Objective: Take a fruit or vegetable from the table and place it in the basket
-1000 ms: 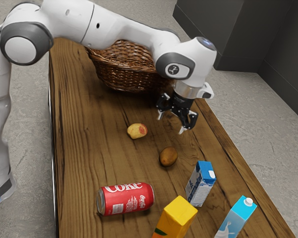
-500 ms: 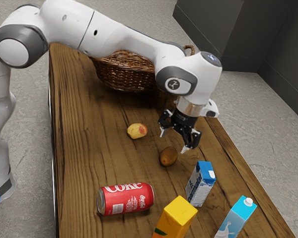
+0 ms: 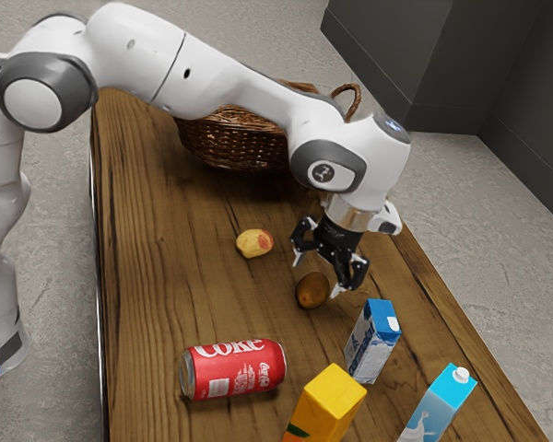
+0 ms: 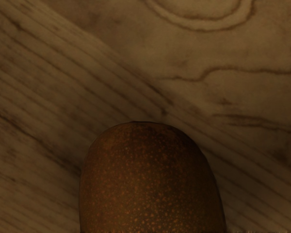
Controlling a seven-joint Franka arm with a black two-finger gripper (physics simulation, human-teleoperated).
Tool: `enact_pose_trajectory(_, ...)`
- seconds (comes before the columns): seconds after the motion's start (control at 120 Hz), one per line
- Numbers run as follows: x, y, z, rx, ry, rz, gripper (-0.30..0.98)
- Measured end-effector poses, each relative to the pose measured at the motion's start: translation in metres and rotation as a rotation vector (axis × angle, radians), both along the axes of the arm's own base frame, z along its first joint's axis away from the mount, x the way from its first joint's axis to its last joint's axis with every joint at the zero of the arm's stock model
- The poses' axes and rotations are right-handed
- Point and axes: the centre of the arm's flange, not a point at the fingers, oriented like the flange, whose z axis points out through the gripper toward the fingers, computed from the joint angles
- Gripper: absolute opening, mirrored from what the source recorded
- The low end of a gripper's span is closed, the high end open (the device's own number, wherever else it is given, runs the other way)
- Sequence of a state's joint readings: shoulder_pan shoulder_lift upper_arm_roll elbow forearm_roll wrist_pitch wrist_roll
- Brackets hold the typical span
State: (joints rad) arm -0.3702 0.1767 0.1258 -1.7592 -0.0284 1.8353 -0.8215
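Pincer (image 3: 315, 276) lower than half a second ago and eased a little toward the exterior view's left, its tips now down about the kiwi (image 3: 312, 290); kiwi itself unmoved on the tabletop (image 3: 166, 276). More of the basket's handle (image 3: 348, 95) clear of the arm (image 3: 230, 78) than before. Pincer stands wide, a finger on either side of the kiwi, one tip very near its skin; contact cannot be made out, and no grip seen. Wrist view: the kiwi's rounded end, brown with pale specks, just under the hand, the rest cut off by the picture's edge. Next out, the pale fruit (image 3: 254, 243), red patch on one side, lying between kiwi and basket (image 3: 235, 147). Small carton (image 3: 373, 341) upright near the kiwi, away from the basket; coke can (image 3: 235, 368) on its side. Yellow carton (image 3: 327, 401) and blue carton (image 3: 442, 405) both cut by the lower edge. Basket partly behind the arm, its inside mostly hidden.
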Motion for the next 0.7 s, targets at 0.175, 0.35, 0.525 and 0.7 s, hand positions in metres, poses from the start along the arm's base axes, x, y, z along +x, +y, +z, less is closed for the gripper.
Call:
enact_pose_trajectory(0.175,0.0,-0.004,-0.005,0.006,0.005,-0.012,0.69)
enact_pose_trajectory(0.35,0.005,-0.002,-0.024,0.003,0.039,-0.001,0.69)
enact_pose_trajectory(0.525,0.006,-0.001,-0.03,-0.005,0.049,0.006,0.69)
enact_pose_trajectory(0.7,0.006,0.001,-0.031,-0.007,0.051,0.009,0.62)
